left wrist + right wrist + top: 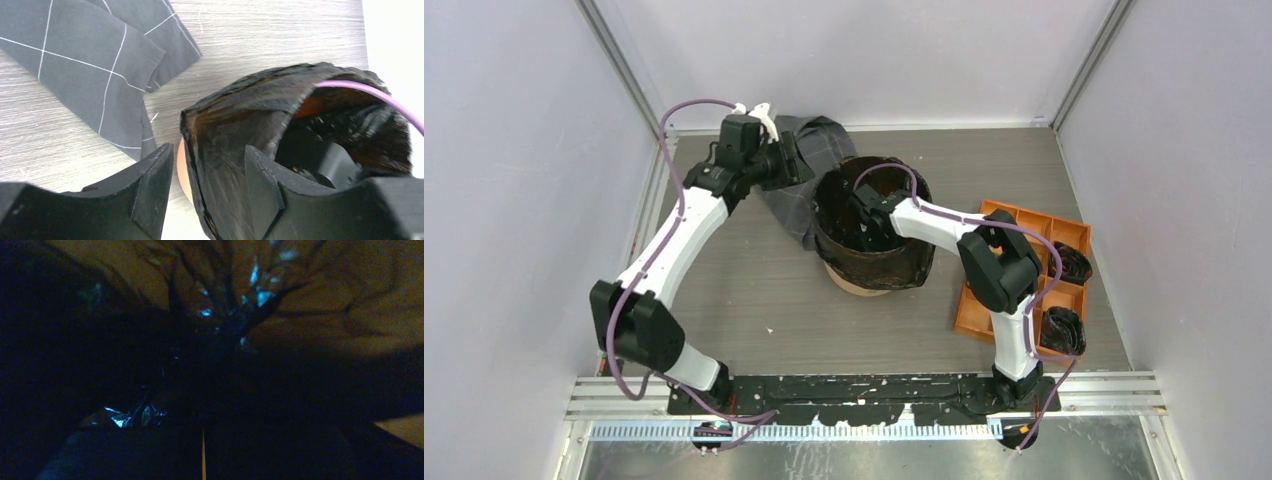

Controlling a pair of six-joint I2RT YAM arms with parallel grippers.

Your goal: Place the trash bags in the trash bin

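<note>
Trash bag (pixel 876 262) lines the trash bin (pixel 856 285), its black film folded over the rim and down the outer wall; the bin sits mid-table. Left gripper (pixel 209 150) is at the bin's left rim, fingers spread, just short of the bag-covered edge (no squeeze visible). Right gripper (pixel 202 432) is down inside the bin, fingers pressed together; too dark to tell whether film is caught between them. Grey checked cloth (pixel 809 150) lies behind-left of the bin.
</note>
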